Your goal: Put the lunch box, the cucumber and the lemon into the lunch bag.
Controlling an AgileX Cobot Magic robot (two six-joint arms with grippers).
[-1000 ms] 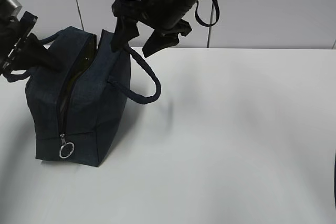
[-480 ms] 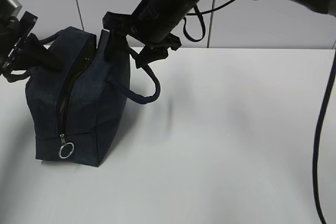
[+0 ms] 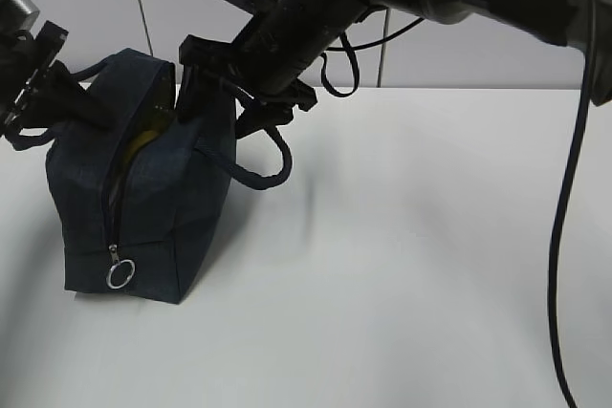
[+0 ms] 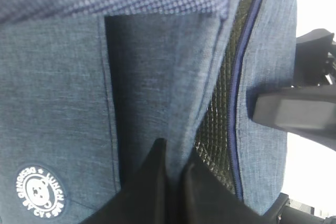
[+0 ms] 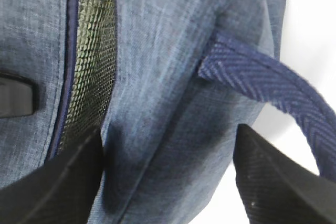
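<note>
Clearly spread wide, right gripper (image 3: 234, 93), one finger (image 5: 63, 187) inside the zip opening, the other (image 5: 283, 182) outside the right wall, straddling the fabric of the bag (image 3: 143, 188); reaching down-left from the upper right, arm slanted, crossing past the middle; pinched shut on the bag's left top edge, left gripper (image 4: 170, 182), coming in from the left; standing on the table (image 3: 430, 255) at left, long axis running front to back, zip open along the top, ring pull (image 3: 120, 275) hanging at the near end, one handle (image 3: 263, 164) drooping right; showing yellow in the opening, probably its shiny lining.
</note>
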